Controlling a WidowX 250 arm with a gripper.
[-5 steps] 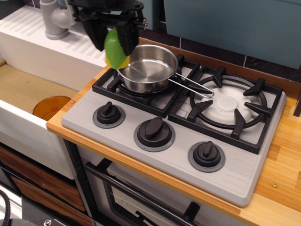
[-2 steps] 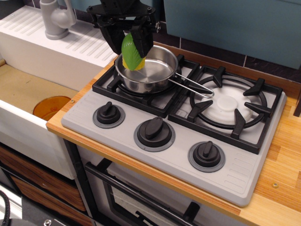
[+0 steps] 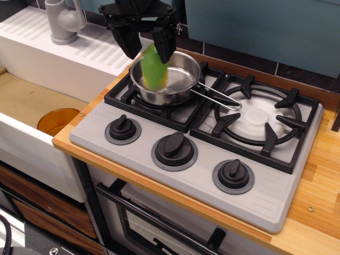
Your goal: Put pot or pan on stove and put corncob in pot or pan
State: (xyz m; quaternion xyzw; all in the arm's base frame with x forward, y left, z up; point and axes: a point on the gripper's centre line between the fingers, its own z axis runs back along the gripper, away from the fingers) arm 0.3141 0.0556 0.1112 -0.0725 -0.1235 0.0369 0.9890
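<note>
Saucepan (image 3: 169,79) — on stove's (image 3: 202,159) left grate, wire handle pointing right. Corncob (image 3: 154,73) — blurred, inside saucepan below the pincer (image 3: 147,45), whose jaws stand apart.

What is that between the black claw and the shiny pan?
In this single view, the blurred green corncob sits below the gripper, its lower part within the pan; nothing else lies between them.
</note>
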